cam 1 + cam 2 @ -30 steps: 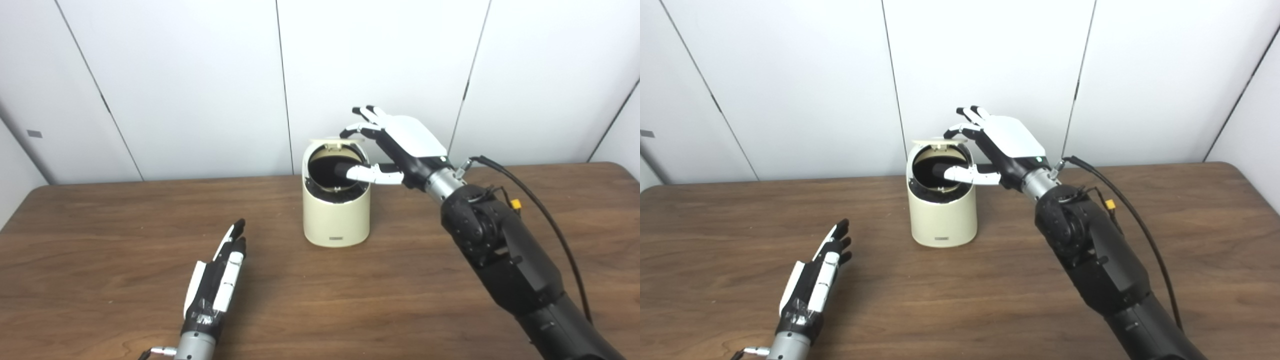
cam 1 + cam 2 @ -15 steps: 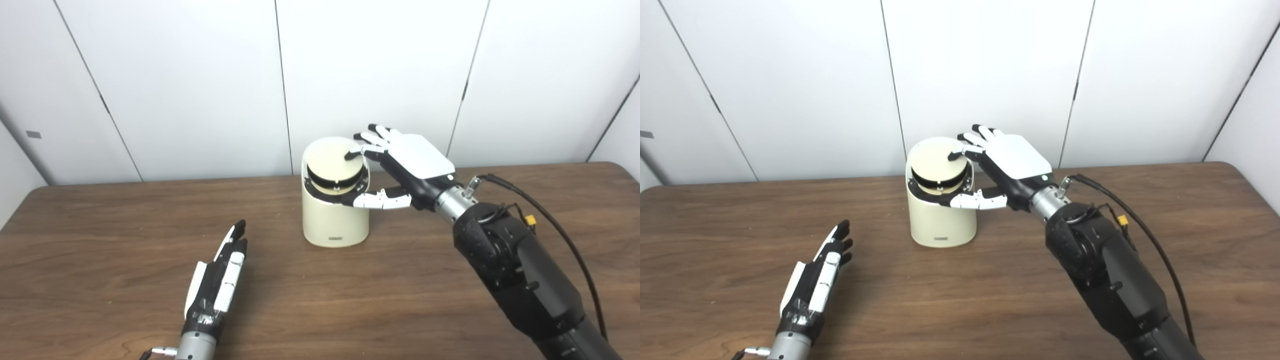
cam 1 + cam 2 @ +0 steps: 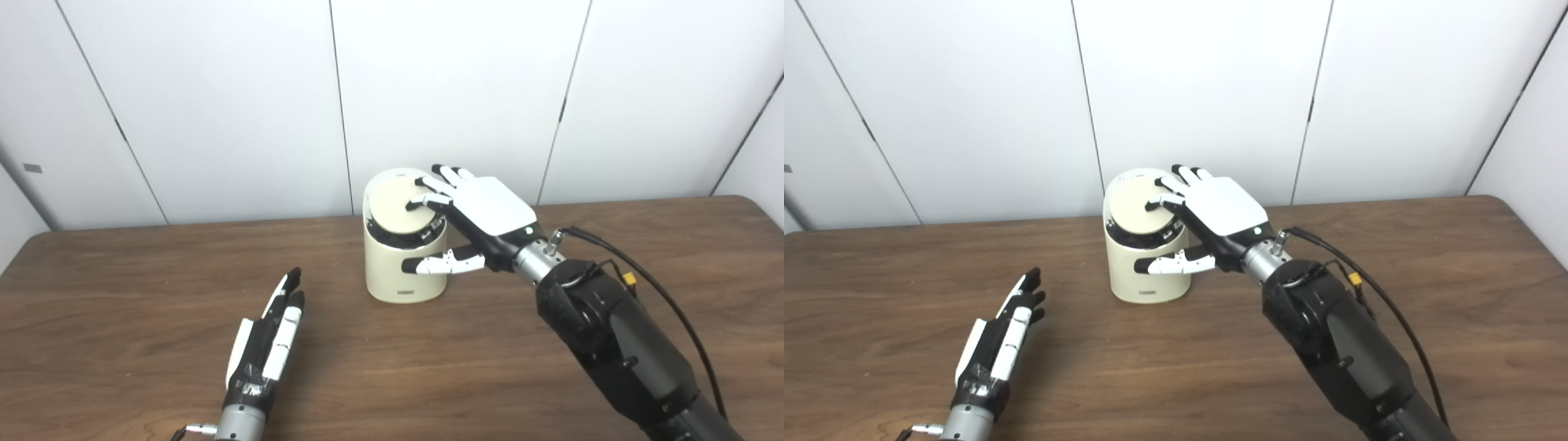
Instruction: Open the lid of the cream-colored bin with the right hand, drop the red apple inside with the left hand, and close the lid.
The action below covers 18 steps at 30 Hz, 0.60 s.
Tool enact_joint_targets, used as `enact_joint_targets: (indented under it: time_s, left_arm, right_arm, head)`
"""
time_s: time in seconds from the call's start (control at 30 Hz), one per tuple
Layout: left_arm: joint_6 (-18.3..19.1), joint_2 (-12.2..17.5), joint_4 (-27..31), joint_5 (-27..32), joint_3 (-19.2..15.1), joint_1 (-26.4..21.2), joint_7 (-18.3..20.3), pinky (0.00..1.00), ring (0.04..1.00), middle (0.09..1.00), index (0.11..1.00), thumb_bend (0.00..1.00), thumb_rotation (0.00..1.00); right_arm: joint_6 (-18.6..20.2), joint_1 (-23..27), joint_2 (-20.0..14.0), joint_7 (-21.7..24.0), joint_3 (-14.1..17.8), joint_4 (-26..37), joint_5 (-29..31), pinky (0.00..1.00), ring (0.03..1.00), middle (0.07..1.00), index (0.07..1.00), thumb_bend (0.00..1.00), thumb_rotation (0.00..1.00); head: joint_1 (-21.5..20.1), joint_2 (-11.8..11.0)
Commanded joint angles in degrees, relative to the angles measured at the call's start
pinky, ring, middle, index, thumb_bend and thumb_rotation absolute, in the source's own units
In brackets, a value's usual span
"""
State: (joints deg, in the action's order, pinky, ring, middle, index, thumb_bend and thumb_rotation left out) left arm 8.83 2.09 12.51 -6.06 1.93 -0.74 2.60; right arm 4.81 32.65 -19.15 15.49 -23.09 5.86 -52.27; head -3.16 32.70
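Cream-colored lid (image 3: 392, 205) under right hand (image 3: 484, 211) fingers (image 3: 429, 184), spread; touching | left hand (image 3: 269, 343) flat, empty

Surface: counter (image 3: 429, 367), dark brown wood grain, far edge against a white panelled wall.
Item on surface: cream-colored bin (image 3: 401, 272), upright, stood toward the far middle of the counter.
Left robot hand (image 3: 269, 343): lay at the near left, empty, fingers out straight; contact with the counter could not be confirmed.
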Motion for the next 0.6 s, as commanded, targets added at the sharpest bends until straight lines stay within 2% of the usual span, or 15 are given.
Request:
enact_joint_targets:
  time_s: [0.0,0.17,0.3,0.57]
  left_arm:
    - [-0.01,-0.25,2.09,-0.54,0.24,-0.97,-0.58,0.92,0.95,0.983,1.0,0.6,0.95]
    - [0.15,-0.54,2.19,-0.3,0.22,-0.92,-0.66,0.92,0.953,0.986,1.0,0.6,0.95]
    - [0.49,-0.67,2.36,-0.31,0.06,-1.02,-0.87,0.94,0.961,0.99,1.0,0.61,0.94]
    - [0.62,-0.7,2.58,0.07,-0.16,-1.08,-0.87,0.95,0.968,0.993,1.0,0.6,0.94]
  right_arm:
    - [-1.88,0.44,0.15,0.38,-0.84,0.14,-0.27,1.0,1.0,0.935,0.767,0.55,0.88]
    - [-1.53,0.07,-0.17,1.36,-0.67,0.73,-0.82,1.0,1.0,0.939,0.773,0.55,0.9]
    - [-1.63,-0.49,-0.99,1.9,-0.14,1.19,-0.79,1.0,1.0,0.936,0.773,0.54,0.84]
    - [-1.8,-0.68,-1.62,2.66,-0.26,1.2,-1.64,1.0,1.0,0.938,0.772,0.54,0.84]
  head:
    - [0.02,0.28]
    - [0.33,0.58]
    - [0.27,0.78]
    - [-0.01,1.23]
